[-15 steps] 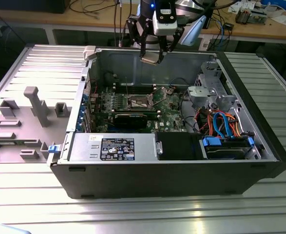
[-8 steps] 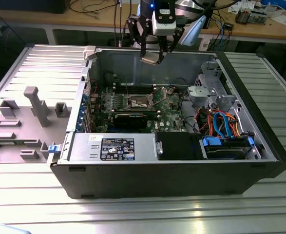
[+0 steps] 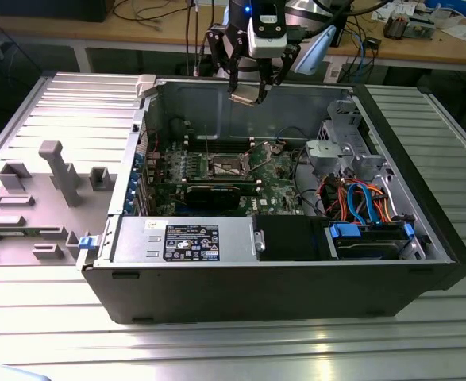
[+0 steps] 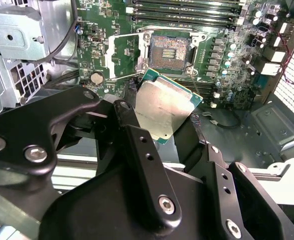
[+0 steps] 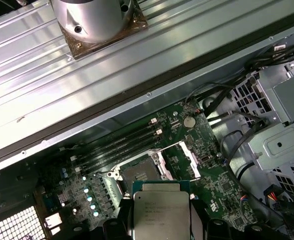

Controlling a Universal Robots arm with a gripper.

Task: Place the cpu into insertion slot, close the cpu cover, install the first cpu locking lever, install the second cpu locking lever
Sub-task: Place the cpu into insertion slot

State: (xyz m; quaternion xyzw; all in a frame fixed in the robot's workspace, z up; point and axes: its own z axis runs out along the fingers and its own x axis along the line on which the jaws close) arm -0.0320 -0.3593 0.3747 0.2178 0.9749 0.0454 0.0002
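Note:
My gripper (image 3: 249,94) hangs high over the open computer case, shut on the cpu (image 3: 246,98), a flat square chip with a dull silver top (image 4: 164,105). In both wrist views the black fingers (image 4: 130,117) clamp two opposite edges of the cpu (image 5: 161,207). Below it the insertion slot (image 4: 169,50) lies bare on the green board, a dark square socket (image 5: 136,175) with a silver rim (image 3: 223,165). The cpu cover (image 4: 125,56) is swung open, standing beside the socket (image 5: 183,160). The chip is well above the board and touches nothing but the fingers.
Inside the case a black graphics card (image 3: 213,193) lies in front of the socket and memory slots (image 4: 187,7) lie behind it. There is also a power supply (image 3: 185,238) and a metal drive cage (image 3: 348,135) with orange and blue cables (image 3: 360,198). Grey fixtures (image 3: 58,171) stand on the table at the exterior view's left.

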